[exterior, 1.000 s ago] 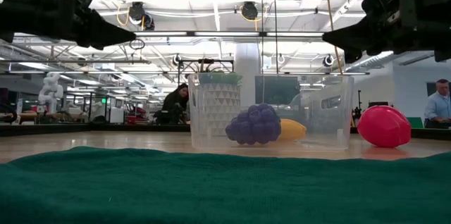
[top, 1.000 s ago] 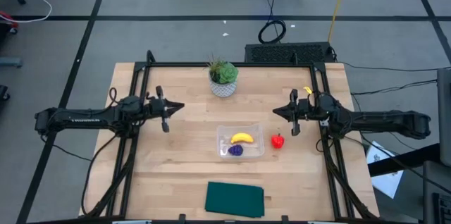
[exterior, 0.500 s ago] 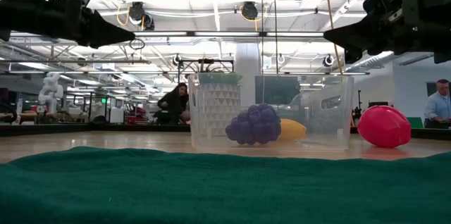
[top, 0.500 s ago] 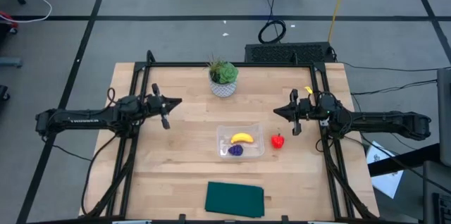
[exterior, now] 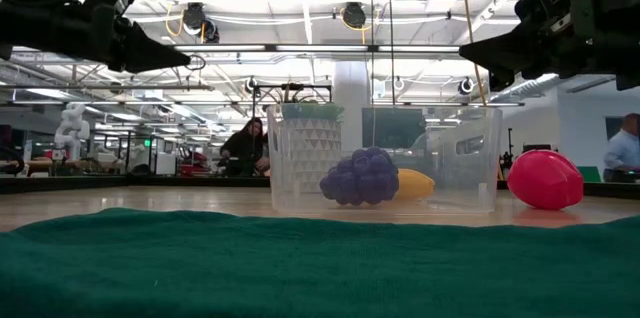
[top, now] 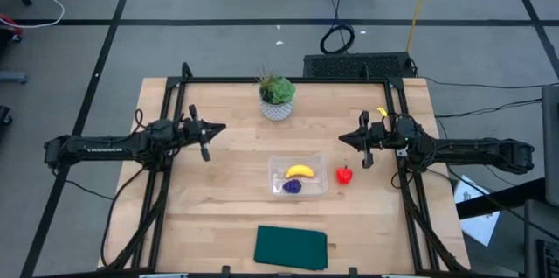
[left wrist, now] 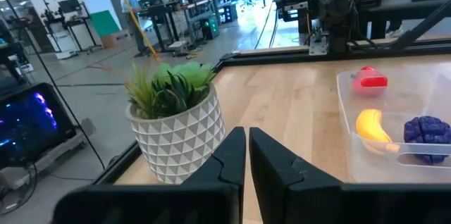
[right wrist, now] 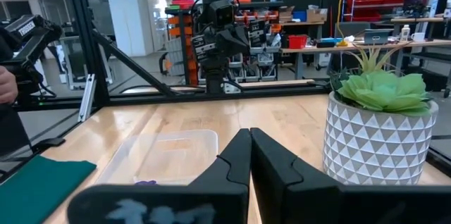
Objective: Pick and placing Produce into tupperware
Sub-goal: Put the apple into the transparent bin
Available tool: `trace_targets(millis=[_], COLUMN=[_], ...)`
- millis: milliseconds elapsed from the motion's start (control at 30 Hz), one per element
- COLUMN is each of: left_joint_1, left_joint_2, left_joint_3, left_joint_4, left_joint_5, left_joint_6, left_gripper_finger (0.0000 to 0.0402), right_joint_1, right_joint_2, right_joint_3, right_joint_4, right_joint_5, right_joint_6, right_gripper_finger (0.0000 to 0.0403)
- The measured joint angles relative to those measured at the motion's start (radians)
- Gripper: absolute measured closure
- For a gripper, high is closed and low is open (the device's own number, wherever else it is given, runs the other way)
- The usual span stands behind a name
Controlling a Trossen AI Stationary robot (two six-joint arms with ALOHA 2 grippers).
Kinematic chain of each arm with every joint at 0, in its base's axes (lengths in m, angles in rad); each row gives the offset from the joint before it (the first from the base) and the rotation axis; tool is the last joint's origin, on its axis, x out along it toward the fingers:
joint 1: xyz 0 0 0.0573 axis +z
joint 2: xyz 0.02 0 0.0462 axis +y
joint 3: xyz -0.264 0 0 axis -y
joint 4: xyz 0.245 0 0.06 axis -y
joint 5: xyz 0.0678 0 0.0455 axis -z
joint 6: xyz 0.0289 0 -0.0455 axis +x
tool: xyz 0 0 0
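Here, the clear tupperware is sitting just below the centre of the overhead frame, holding the yellow banana and the dark purple piece. The red fruit is lying on the table just beside its right wall. The left gripper is hovering at middle left, fingers pressed together and holding nothing; the right gripper is doing likewise at middle right, near the red fruit.
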Motion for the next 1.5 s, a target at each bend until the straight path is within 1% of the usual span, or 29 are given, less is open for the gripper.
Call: trace_targets(millis=[400, 567, 767, 1033, 1133, 1300, 1500], left_joint_1=[0.0, 0.0, 0.0, 0.0, 0.0, 0.0, 0.0], left_joint_2=[0.0, 0.0, 0.0, 0.0, 0.0, 0.0, 0.0], left_joint_3=[0.0, 0.0, 0.0, 0.0, 0.0, 0.0, 0.0], left_joint_4=[0.0, 0.0, 0.0, 0.0, 0.0, -0.003, -0.006], left_joint_5=[0.001, 0.001, 0.001, 0.001, 0.002, 0.002, 0.002], left_joint_6=[0.004, 0.004, 0.004, 0.004, 0.004, 0.004, 0.004], left_gripper_finger=[0.0376, 0.0376, 0.0376, 0.0376, 0.0376, 0.0376, 0.0376], right_joint_1=[0.005, 0.026, 0.072, 0.076, 0.076, 0.078, 0.102], right_joint_2=[0.0, 0.0, 0.0, 0.001, 0.0, 0.0, 0.0], right_joint_3=[0.0, 0.012, 0.057, 0.128, 0.171, 0.257, 0.33], right_joint_4=[0.0, -0.006, -0.028, -0.163, -0.222, -0.375, -0.484], right_joint_5=[0.0, -0.069, -0.074, -0.07, -0.069, -0.069, -0.067], right_joint_6=[-0.004, 0.0, -0.004, 0.0, 0.0, -0.023, -0.028], right_gripper_finger=[0.0403, 0.0403, 0.0403, 0.0403, 0.0403, 0.0403, 0.0403])
